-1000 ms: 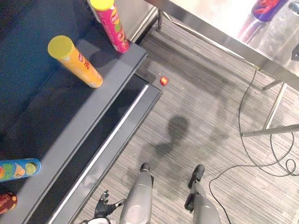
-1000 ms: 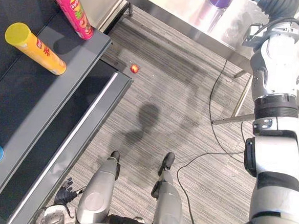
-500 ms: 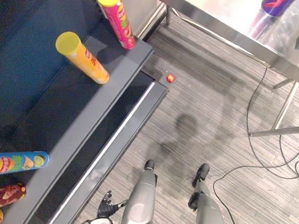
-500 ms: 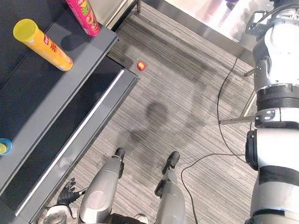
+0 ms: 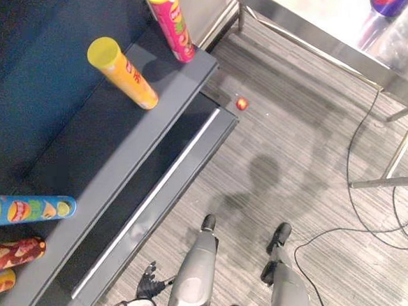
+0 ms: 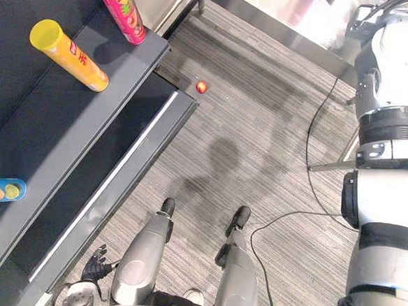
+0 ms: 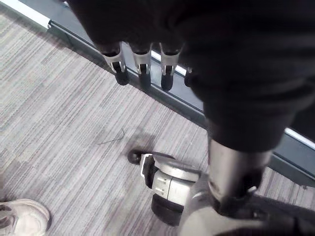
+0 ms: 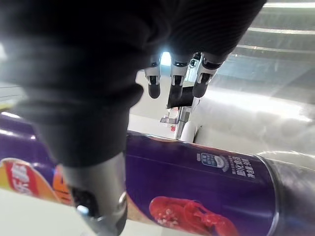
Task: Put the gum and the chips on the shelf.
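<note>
Purple cylindrical chips can [image 8: 206, 182] is on the polished steel table [image 5: 318, 28], at 1 o'clock in the eye view. Right hand [image 8: 101, 191] is at the can: fingers straight beyond it, thumb in front, not closed round it. Left hand [image 7: 141, 64] hangs at 7 o'clock, fingers relaxed and empty. Dark grey shelf [image 5: 120, 154] at 9 o'clock carries an orange chips tube [image 5: 122, 72] and a pink chips tube [image 5: 170, 19].

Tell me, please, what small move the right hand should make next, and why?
Probably curl the fingers of the right hand round the purple chips can: the fingers are straight and the can sits just past the thumb, not yet gripped.
</note>
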Controlling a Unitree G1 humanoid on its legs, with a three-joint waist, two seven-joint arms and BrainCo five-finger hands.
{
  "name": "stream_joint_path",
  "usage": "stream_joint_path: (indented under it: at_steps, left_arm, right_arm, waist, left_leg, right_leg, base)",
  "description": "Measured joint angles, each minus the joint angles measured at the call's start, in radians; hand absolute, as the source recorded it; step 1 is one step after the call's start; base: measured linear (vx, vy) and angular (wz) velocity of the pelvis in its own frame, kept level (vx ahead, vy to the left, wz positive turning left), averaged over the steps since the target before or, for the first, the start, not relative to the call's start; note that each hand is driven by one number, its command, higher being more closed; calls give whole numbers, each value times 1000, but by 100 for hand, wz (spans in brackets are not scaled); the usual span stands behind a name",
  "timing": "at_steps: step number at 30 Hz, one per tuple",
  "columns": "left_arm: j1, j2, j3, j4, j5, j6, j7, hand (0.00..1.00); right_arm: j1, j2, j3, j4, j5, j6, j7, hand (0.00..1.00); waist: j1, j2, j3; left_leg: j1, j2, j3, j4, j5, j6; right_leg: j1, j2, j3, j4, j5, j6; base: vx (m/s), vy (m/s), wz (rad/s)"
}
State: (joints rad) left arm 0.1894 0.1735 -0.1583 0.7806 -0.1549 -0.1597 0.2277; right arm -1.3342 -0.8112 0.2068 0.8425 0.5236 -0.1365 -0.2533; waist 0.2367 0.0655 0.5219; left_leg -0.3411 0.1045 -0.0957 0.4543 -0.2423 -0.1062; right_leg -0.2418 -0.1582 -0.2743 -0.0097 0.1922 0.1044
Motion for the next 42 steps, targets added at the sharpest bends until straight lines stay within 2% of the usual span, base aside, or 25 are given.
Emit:
stream_joint_path:
  at_steps: [2, 9, 10, 20, 29, 31, 34, 39, 42]
  left_arm:
    - [0, -1, -7, 9, 0, -5, -3, 0]
    - [-1, 3, -23, 10, 0, -6, -9, 0]
    - [-1, 7, -30, 11, 0, -6, -10, 0]
    - [-2, 10, -42, 19, 0, -14, -16, 0]
    - [-4, 10, -44, 20, 0, -27, -16, 0]
    - [-6, 15, -51, 20, 0, -27, -16, 0]
    - [-6, 17, -52, 19, 0, -27, -16, 0]
    - [-6, 17, -49, 18, 0, -27, -16, 0]
    - [-6, 17, -44, 16, 0, -22, -16, 0]
  right_arm:
    - [-24, 0, 7, 0, 0, -2, -4, 0]
    - [-35, 0, 36, 6, -1, -6, -4, 0]
    - [-38, 0, 37, 7, -2, -7, 1, 100]
    - [-38, 30, 39, 8, -16, -47, 26, 100]
    - [-35, 66, 48, 8, -23, -53, 28, 100]
    - [-30, 78, 48, 7, -26, -68, 21, 100]
    - [-16, 84, 47, -9, -36, -88, 20, 100]
    - [-12, 96, 37, -21, -45, -92, 16, 100]
    - [19, 110, 33, -91, -46, -94, 13, 100]
  waist:
    - [7, 7, 1]
    - [19, 8, 1]
    - [22, 8, 1]
    - [30, 9, 1]
    - [41, 9, 1]
    - [45, 9, 1]
    - [45, 9, 0]
    - [41, 8, 0]
    - [37, 7, 0]
  left_leg:
    - [-7, -4, -2, -3, 6, 1]
    - [-8, -14, -25, -17, 26, 0]
    - [-8, -14, -26, -17, 27, 0]
    - [-22, -12, -52, -27, 47, -11]
    - [-22, -7, -57, -25, 52, -14]
    - [-22, -6, -58, -25, 53, -14]
    - [-22, -6, -58, -24, 53, -14]
    - [-11, -4, -56, -27, 53, -14]
    - [17, -2, -49, -35, 53, -14]
  right_leg:
    - [-10, -6, -3, 9, -1, -1]
    - [-12, -18, -29, 35, -13, -12]
    - [-15, -20, -30, 44, -19, -12]
    - [-33, -21, -58, 73, -31, -25]
    - [-31, -18, -65, 82, -39, -36]
    - [-31, -18, -66, 82, -39, -36]
    - [-30, -17, -66, 81, -34, -29]
    - [-22, -15, -62, 81, -32, -28]
    - [0, -14, -55, 77, -32, -28]
  base:
    - [-24, 23, 6]
    - [-27, 13, 11]
    - [-34, 8, 7]
    - [-7, -1, 6]
    - [0, 0, 0]
    - [0, 0, 0]
    - [0, 0, 0]
    - [17, 8, -1]
    - [24, 8, -6]
